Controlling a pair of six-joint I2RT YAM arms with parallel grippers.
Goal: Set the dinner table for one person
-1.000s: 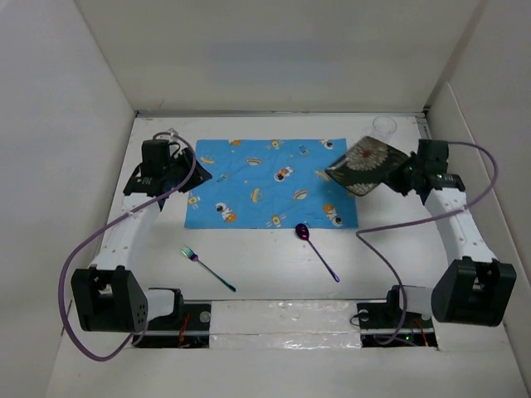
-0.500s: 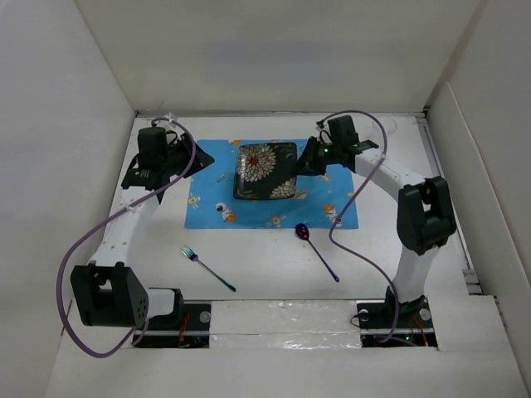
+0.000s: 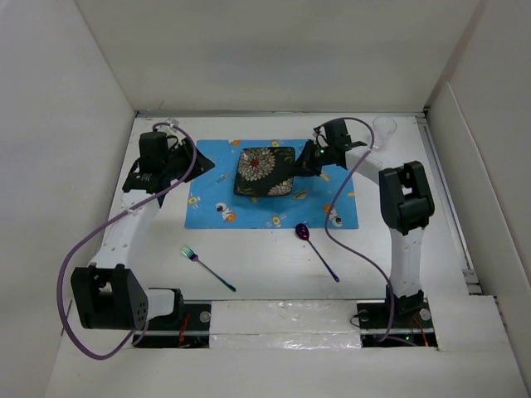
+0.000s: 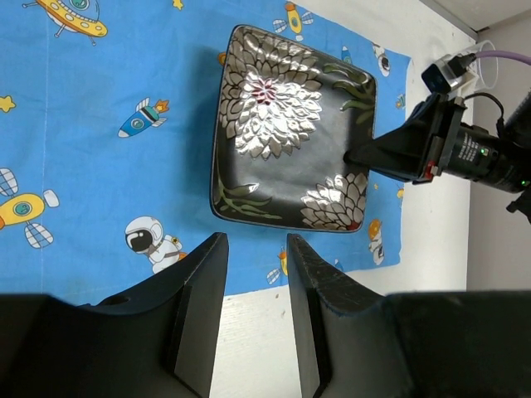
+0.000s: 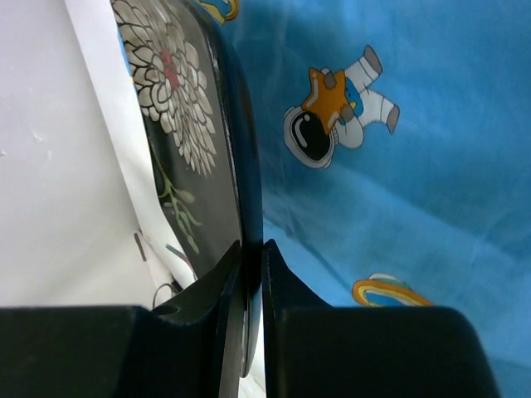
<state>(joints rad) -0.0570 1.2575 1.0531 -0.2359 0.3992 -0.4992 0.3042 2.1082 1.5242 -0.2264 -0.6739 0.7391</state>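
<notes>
A black square plate (image 3: 264, 171) with silver flowers lies over the middle of the blue cartoon placemat (image 3: 211, 186) on the white dinner table (image 3: 265, 269). My right gripper (image 3: 300, 163) is shut on the plate's right rim. In the right wrist view the rim sits pinched between the fingers (image 5: 251, 253), and the plate (image 5: 187, 141) runs edge-on just above the placemat (image 5: 398, 182). My left gripper (image 3: 197, 164) is open and empty at the mat's left edge. In the left wrist view it (image 4: 253, 257) is near the plate (image 4: 290, 124) but apart from it.
A fork (image 3: 207, 267) with an iridescent handle lies in front of the mat at the left. A purple spoon (image 3: 317, 251) lies at the front right. A clear glass (image 3: 384, 127) stands at the back right. White walls close in the table.
My right arm has carried the plate from the table's right side to over the middle of the placemat and lowered it there. The left arm has barely moved.
</notes>
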